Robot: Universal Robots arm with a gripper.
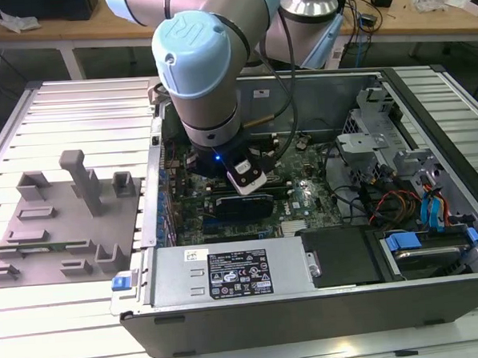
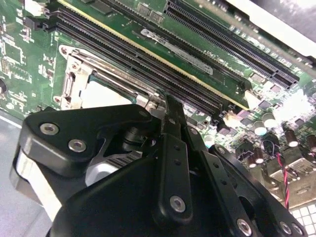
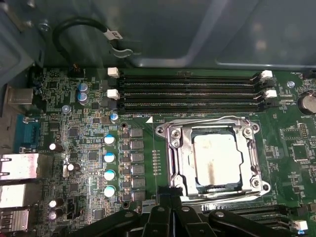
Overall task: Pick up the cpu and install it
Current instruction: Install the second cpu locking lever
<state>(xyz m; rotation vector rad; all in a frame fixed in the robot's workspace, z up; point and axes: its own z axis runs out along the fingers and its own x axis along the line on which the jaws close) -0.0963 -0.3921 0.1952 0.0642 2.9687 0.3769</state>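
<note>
The cpu [image 3: 216,159] sits flat inside the metal-framed socket [image 3: 174,148] on the motherboard [image 3: 74,128]. The gripper [image 3: 170,205] hangs just above the socket's edge, fingers pressed together, holding nothing, inside the open computer case [image 1: 310,319].

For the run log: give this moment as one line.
arm: inside open computer case | gripper: over motherboard, at socket edge | cpu: seated in socket frame | fixture plate: beside case

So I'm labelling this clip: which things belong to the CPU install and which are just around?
Job: silvery square cpu in its metal-framed socket; black end effector.
Around: grey fixture plate; black memory slots; grey power supply box.
</note>
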